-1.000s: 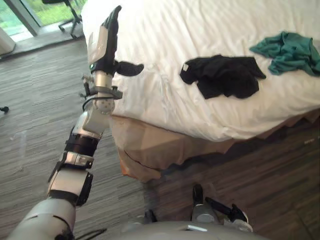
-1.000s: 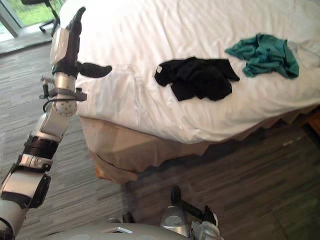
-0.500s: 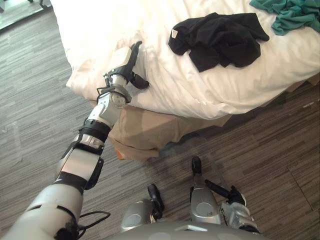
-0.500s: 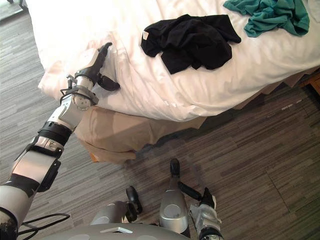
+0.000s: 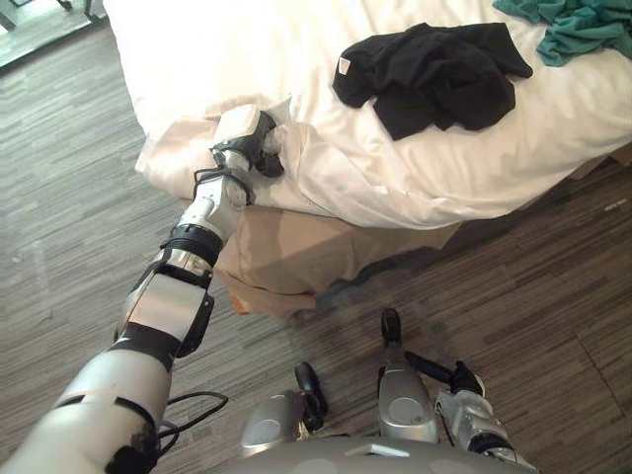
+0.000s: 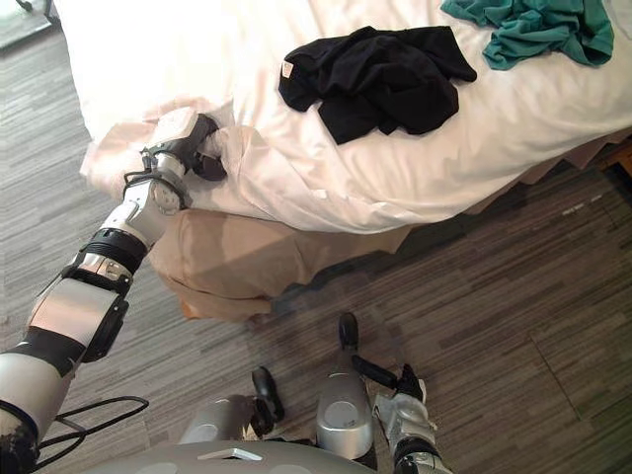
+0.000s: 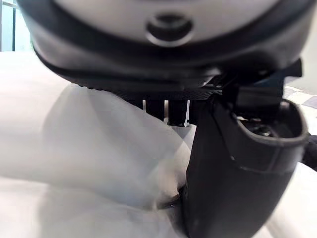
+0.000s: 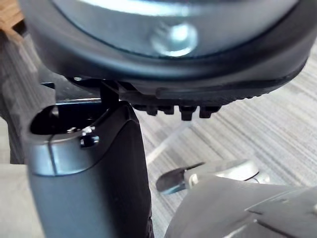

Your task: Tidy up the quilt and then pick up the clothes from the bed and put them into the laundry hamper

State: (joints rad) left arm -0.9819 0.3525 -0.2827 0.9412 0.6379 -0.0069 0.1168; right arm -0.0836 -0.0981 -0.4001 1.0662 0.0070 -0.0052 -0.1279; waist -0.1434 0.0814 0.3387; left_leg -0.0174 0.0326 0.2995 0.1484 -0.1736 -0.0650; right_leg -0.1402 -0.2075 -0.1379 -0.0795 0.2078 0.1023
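From up at the robot's head, the two eye cameras stare steeply down at the near corner of the bed (image 5: 296,262), a slight sideways step apart, sharing the quilt (image 5: 415,168), the black garment (image 5: 434,74) and the floor (image 5: 553,296). The left wrist camera sits tight behind the left hand (image 7: 237,163) against the quilt; the right wrist camera looks past the right hand (image 8: 89,188) at floor.

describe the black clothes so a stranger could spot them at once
Start at the bed's white quilt. The black clothes lie crumpled on it, between the left hand at its corner and the teal clothes. They are the only dark heap, with a small white tag.
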